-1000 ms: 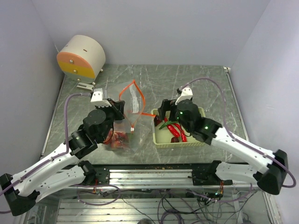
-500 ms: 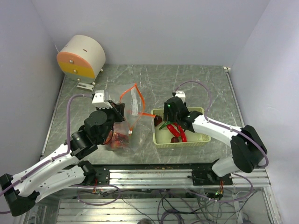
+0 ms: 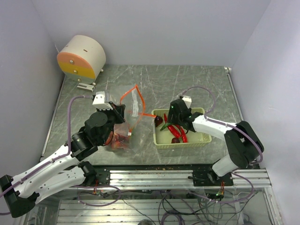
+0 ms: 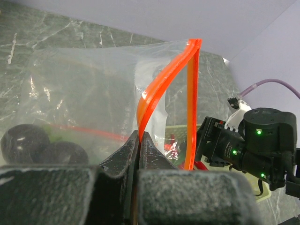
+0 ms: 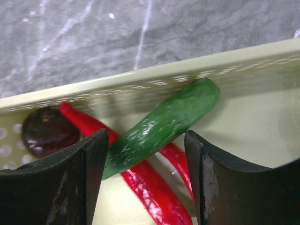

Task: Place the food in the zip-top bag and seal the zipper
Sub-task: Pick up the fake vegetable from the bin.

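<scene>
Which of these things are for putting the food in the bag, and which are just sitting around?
For the job: zip-top bag, orange zipper, green vegetable, red chilies, dark purple piece, red food already in the bag.

Just sitting around: round cream-and-orange thing in the back corner, pale green basket (it only holds the food).

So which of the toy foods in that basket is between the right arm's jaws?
The long green one, lying slantwise over the red chili peppers; the dark purple piece sits off to one side.
</scene>
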`<state>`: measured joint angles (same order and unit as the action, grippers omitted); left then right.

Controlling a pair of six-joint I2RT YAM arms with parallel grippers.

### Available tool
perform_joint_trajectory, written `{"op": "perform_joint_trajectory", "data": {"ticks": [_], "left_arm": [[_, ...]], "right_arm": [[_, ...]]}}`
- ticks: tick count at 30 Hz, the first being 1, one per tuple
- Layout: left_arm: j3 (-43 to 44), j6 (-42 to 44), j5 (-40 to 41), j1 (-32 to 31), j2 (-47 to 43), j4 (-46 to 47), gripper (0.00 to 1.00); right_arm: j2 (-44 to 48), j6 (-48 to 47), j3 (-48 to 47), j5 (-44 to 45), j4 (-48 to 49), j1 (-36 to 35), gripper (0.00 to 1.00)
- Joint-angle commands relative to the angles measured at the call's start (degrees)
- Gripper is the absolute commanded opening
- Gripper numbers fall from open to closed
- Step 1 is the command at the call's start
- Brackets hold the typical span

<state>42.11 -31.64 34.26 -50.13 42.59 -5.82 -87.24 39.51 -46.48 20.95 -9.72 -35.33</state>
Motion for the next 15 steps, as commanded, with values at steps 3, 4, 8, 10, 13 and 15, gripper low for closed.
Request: {"op": "perform_joint_trajectory", "data": {"ticks": [3, 4, 8, 10, 13, 15], "left_arm": [[-0.62, 1.18, -0.99, -0.06, -0.75, 1.69, 0.07], [-0.62, 1.19, -1.07, -0.06, -0.71, 1.63, 0.07], [-0.36, 1.23, -1.11, -0.01, -0.42, 1.19, 0.07], [-0.36, 1.23, -1.08, -0.06, -0.44, 1.23, 0.07], [-0.3, 0.99, -0.98, -0.05, -0.4, 1.33, 0.07], [-0.23, 0.81, -1.26, -0.06, -0.28, 1.5, 0.07]], "right_arm": [[-3.81, 3.48, 3.01, -1.54, 3.93, 2.13, 0.64], [-4.23, 3.8, 3.22, -1.46, 4.05, 2.26, 0.63], [-2.98, 4.6, 4.27, -0.22, 4.19, 2.37, 0.48], [-0.51, 4.84, 4.46, 1.0, 3.12, 2.37, 0.26], [4.14, 4.53, 4.42, 2.3, 1.08, 2.37, 0.13], [7.5, 3.86, 4.32, 2.25, -0.15, 2.37, 0.08]]}}
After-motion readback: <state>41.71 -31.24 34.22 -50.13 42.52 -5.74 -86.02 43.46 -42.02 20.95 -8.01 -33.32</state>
